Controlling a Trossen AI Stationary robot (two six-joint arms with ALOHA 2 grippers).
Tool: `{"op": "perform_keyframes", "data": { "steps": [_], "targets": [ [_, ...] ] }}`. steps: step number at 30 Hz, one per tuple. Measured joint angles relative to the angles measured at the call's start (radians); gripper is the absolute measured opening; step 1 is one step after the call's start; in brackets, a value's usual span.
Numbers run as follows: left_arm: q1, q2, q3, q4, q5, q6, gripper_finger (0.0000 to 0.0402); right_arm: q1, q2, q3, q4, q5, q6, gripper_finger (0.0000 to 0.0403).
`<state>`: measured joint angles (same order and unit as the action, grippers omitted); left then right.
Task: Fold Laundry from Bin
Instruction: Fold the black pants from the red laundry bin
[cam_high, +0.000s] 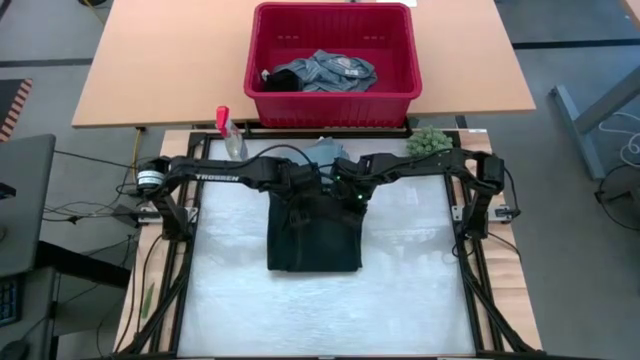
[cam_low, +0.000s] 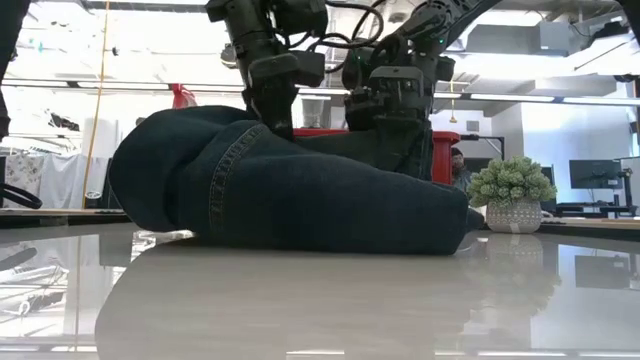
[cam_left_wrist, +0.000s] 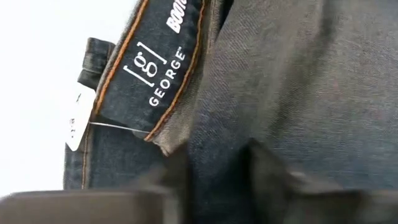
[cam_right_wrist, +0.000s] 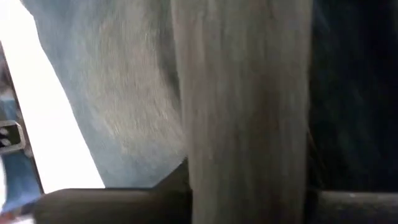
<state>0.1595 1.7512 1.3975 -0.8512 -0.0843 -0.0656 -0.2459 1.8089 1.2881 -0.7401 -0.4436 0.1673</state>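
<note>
Dark blue jeans (cam_high: 313, 232) lie folded in a thick heap (cam_low: 300, 190) on the white table top (cam_high: 420, 290). Both grippers stand at the heap's far edge, pointing steeply down. My left gripper (cam_left_wrist: 214, 163) is open over the inside of the waistband, beside the "GEORGE" label (cam_left_wrist: 155, 74). My right gripper (cam_right_wrist: 245, 186) is shut on a fold of the jeans. The red bin (cam_high: 332, 95) stands beyond the table's far edge with grey-blue laundry (cam_high: 325, 72) in it. My left gripper has its fingers (cam_left_wrist: 267, 174) apart just above the jeans' pale inner cloth near the waistband; I cannot tell whether they touch it. My right gripper pinches a thick fold of the jeans (cam_right_wrist: 245, 124) between its two fingers, slanting down from above at the heap's far edge. The cloth rises to the fingers (cam_low: 400, 150), and the rest of the jeans lies on the table.
A clear spray bottle with a red top (cam_high: 230, 135) stands at the far left corner. A small green plant in a pot (cam_low: 513, 195) stands at the far right. Bare table top lies on the near side of the jeans and to both sides of them.
</note>
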Motion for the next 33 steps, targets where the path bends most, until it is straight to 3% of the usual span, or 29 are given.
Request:
{"op": "perform_keyframes", "data": {
  "steps": [2, 4, 10, 15, 20, 24, 29, 33],
  "targets": [
    [-0.005, 0.0, -0.001, -0.003, -0.012, -0.002, 0.0056, -0.006, -0.012, 0.0, -0.021, 0.005, -0.025, 0.0092],
    [-0.009, 0.0, -0.001, -0.001, -0.018, -0.007, 0.0022, -0.013, -0.03, 0.0, -0.039, 0.005, -0.053, 0.0116],
    [-0.034, -0.002, 0.045, -0.045, -0.014, -0.014, 0.0016, -0.032, -0.156, 0.002, -0.131, 0.045, -0.192, 0.0193],
    [-0.078, -0.05, 0.117, -0.086, -0.004, -0.01, 0.0014, -0.038, -0.29, 0.002, -0.199, 0.065, -0.193, 0.023],
    [-0.142, -0.117, 0.15, -0.076, 0.022, 0.035, 0.0013, -0.012, -0.423, 0.002, -0.194, 0.077, -0.127, 0.0234],
    [-0.159, -0.15, 0.151, -0.058, -0.081, 0.045, 0.0012, 0.023, -0.514, 0.002, -0.168, 0.109, -0.073, 0.0229],
    [-0.075, -0.15, 0.152, -0.061, -0.13, 0.066, 0.0012, 0.094, -0.594, 0.002, 0.002, 0.121, -0.002, 0.0222],
    [0.021, -0.096, 0.15, -0.082, -0.074, 0.088, 0.0012, 0.192, -0.586, 0.002, 0.205, 0.258, -0.02, 0.0215]
  ]
}}
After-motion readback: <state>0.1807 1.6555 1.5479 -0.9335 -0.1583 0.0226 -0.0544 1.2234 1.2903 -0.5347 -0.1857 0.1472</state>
